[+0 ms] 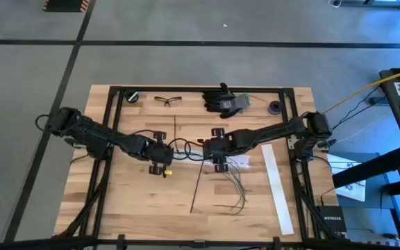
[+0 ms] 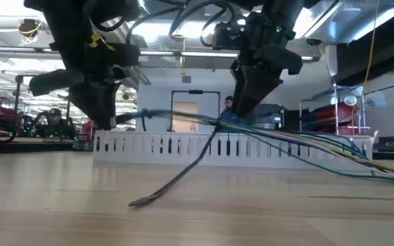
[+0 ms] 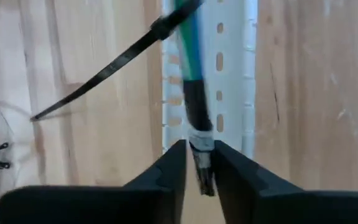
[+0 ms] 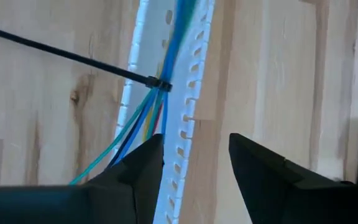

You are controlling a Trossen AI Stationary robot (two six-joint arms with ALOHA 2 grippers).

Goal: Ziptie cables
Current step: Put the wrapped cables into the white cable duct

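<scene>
Wood table (image 1: 137, 208): both pincers at cables (image 1: 236, 182), mid-table.
High: L gripper (image 1: 164, 157) & R gripper (image 1: 212, 154) face each other. Low: bundle lifted between them, black ziptie (image 2: 176, 179) hanging. L wrist: fingers (image 3: 166, 171) pinch bundle end. R wrist: jaws apart, bundle just beside one finger (image 4: 143, 163), over white strip (image 4: 188, 118).

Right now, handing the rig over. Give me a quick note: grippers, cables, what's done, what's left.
Left gripper: shut on one end of the cables, holding the bundle just above the white perforated strip at mid-table.
Right gripper: open, over the same bundle, nothing held.
Done: a black zip tie is already looped around the cables; its long tail hangs down to the table.
Left: how tightly it is cinched cannot be told. Likely pull the tail, then release. The far cable ends fan out loose.
</scene>
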